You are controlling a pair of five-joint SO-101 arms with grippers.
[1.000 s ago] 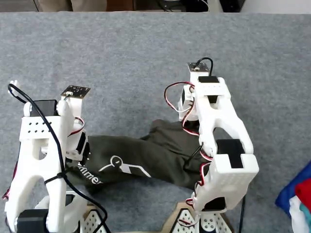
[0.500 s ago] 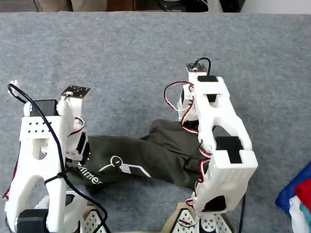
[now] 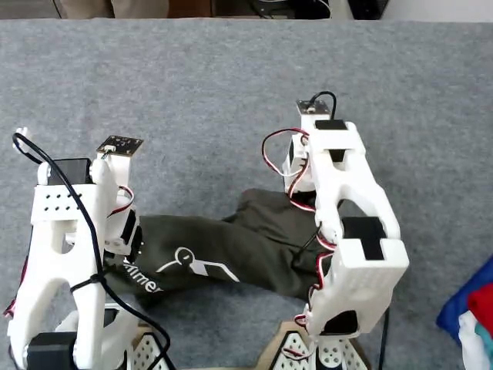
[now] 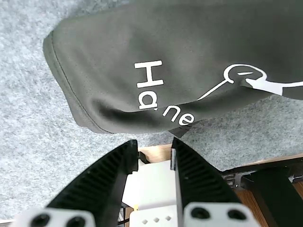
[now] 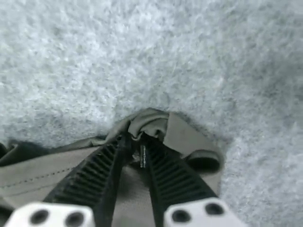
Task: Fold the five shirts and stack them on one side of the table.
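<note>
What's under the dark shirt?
The shirt lies on the gray mat, which shows beside it. The right gripper pinches a fold at one edge. Anything right beneath the cloth is covered, so I can't tell if something hides there.

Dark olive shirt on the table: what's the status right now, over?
Right gripper jaws shut on dark olive fabric shirt fold. Left gripper jaws open, empty, near hem. Red-blue cloth pile lies apart.
</note>
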